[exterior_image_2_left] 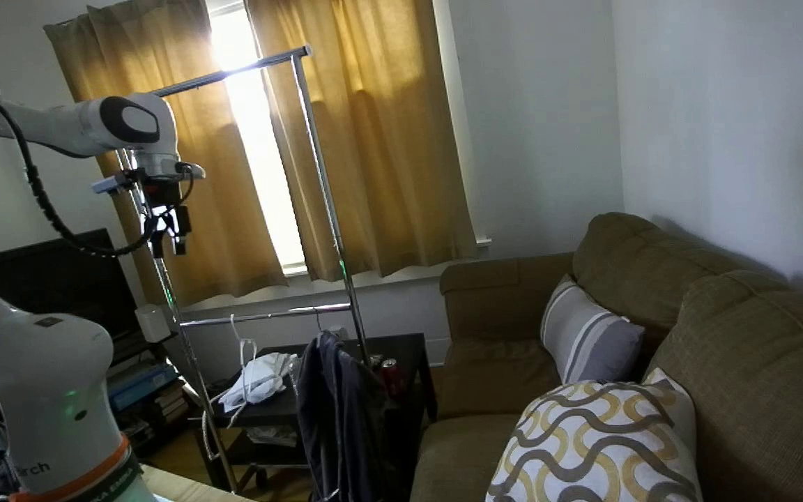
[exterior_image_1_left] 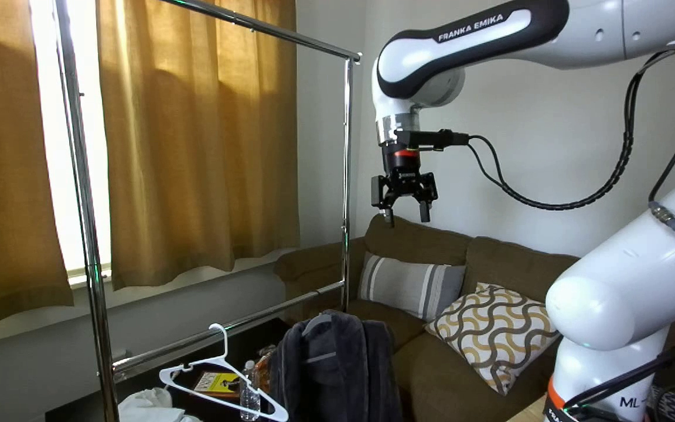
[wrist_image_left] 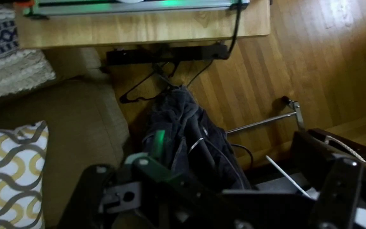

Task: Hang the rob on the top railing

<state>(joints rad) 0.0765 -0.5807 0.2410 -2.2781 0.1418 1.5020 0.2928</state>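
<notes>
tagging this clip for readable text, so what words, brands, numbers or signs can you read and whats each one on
"FRANKA EMIKA": robot's forearm.
"ML-": robot's base, the rest not visible.
"rch": base again, letters before it unclear.
"KA EMIKA": dark band around the base, start cut off.
"FRA": same band again, cut off.
Too small or blurred to read: yellow cover, red can, lettering on the gripper.
No numbers readable.

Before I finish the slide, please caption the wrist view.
From above: dark robe beside a brown sofa with patterned cushion.
</notes>
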